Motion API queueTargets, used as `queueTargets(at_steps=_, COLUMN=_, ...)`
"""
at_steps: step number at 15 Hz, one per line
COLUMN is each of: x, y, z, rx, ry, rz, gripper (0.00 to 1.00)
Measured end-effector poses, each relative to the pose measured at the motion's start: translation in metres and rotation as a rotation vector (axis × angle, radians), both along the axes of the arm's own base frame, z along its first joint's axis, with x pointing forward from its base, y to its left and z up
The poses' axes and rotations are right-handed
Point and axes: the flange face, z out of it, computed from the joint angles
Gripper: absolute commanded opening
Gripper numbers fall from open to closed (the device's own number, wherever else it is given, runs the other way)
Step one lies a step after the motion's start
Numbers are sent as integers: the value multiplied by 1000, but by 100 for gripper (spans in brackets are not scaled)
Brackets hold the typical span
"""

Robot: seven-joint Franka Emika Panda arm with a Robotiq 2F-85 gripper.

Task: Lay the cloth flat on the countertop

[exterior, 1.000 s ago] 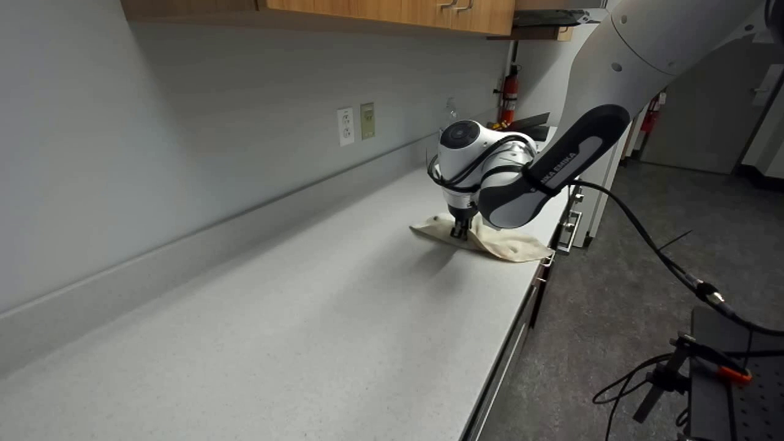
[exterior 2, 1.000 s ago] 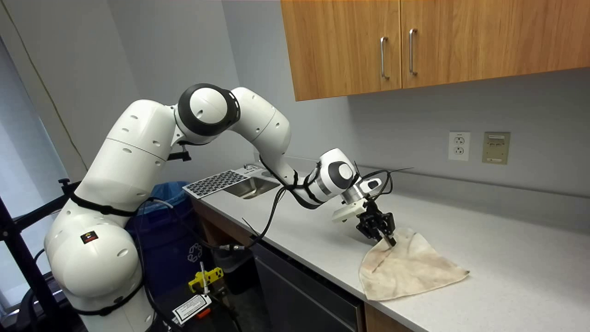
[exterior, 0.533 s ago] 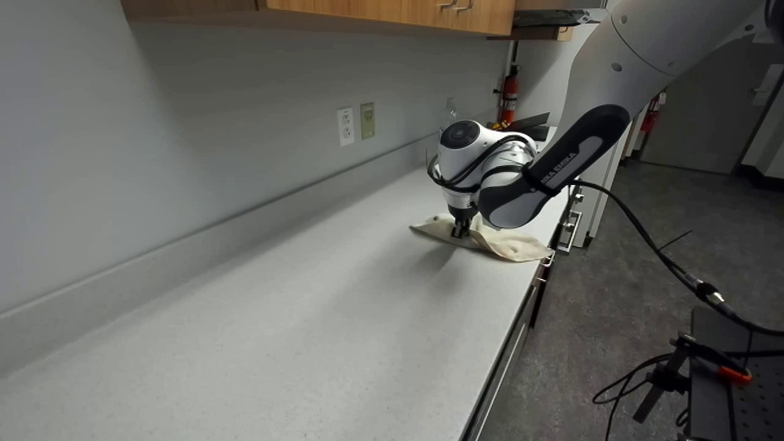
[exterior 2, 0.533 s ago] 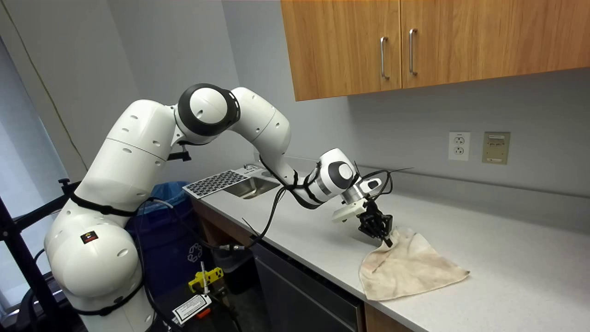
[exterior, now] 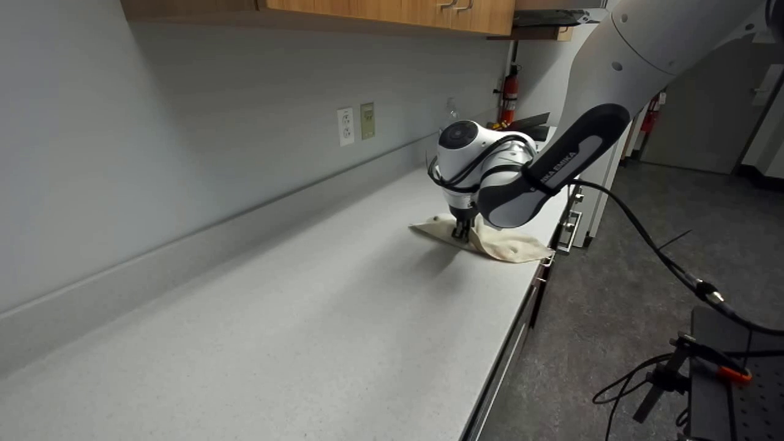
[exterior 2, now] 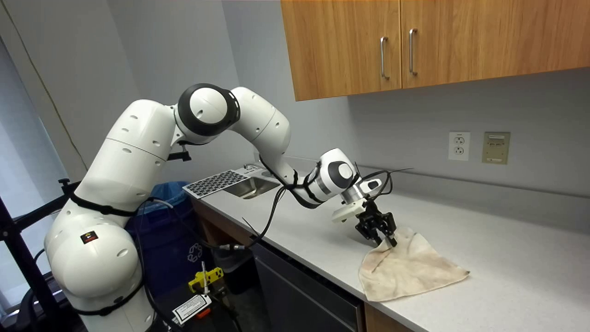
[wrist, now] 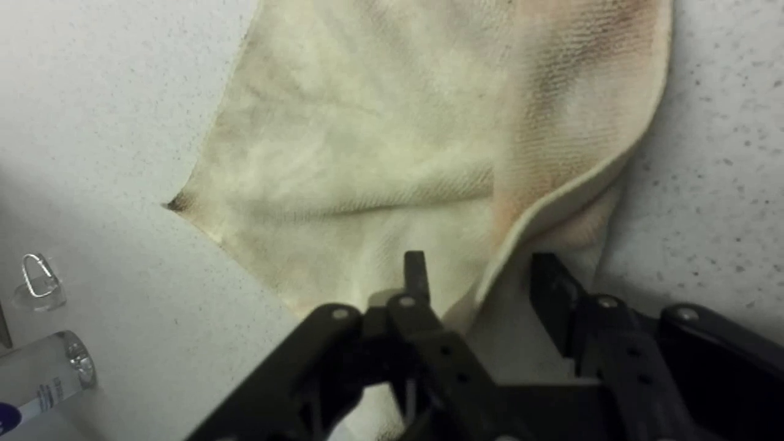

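A cream cloth with pinkish stains [exterior 2: 410,269] lies on the white countertop [exterior 2: 516,276] near its front edge; it also shows in an exterior view [exterior: 511,246]. Part of it is folded over, and its raised fold edge runs between my fingers in the wrist view [wrist: 367,147]. My gripper [wrist: 479,263] is open, with one fingertip over the upper layer and one beside the fold over the lower layer. In both exterior views the gripper [exterior: 461,235] [exterior 2: 386,241] points down at the cloth's inner end, low at the counter. Whether the fingertips touch the cloth is unclear.
A clear bottle [wrist: 46,376] and a small clear hook [wrist: 40,282] show at the left of the wrist view. A sink [exterior 2: 251,186] with a drying rack [exterior 2: 216,183] is at the counter's far end. Wooden cabinets [exterior 2: 438,41] hang above. A cable [exterior 2: 272,216] loops beside the arm.
Half a second ago the fingers stood closer together; now they are spread again, as they were one second ago. The arm and the cloth have hardly moved.
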Motion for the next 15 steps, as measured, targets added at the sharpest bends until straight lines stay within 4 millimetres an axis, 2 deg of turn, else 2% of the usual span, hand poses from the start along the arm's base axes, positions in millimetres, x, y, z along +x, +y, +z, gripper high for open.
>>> queueTargets(at_steps=2, x=-2, y=1, z=0, rx=-5, ry=22, rz=-14, gripper=96)
queueTargets(at_steps=3, x=-3, y=2, z=1, rx=-6, ry=34, rz=-21, gripper=99)
queueTargets(at_steps=7, x=-3, y=5, z=0, rx=-10, ry=68, rz=-39, gripper=100)
queueTargets(at_steps=8, x=-3, y=6, z=0, rx=-9, ry=71, rz=-40, gripper=93)
queueTargets(at_steps=9, x=-2, y=6, z=1, rx=-7, ry=71, rz=-38, gripper=73)
queueTargets(at_steps=11, x=-1, y=5, z=2, rx=-9, ry=68, rz=-36, gripper=68)
queueTargets(at_steps=15, x=1, y=5, z=4, rx=-27, ry=68, rz=-17, gripper=37)
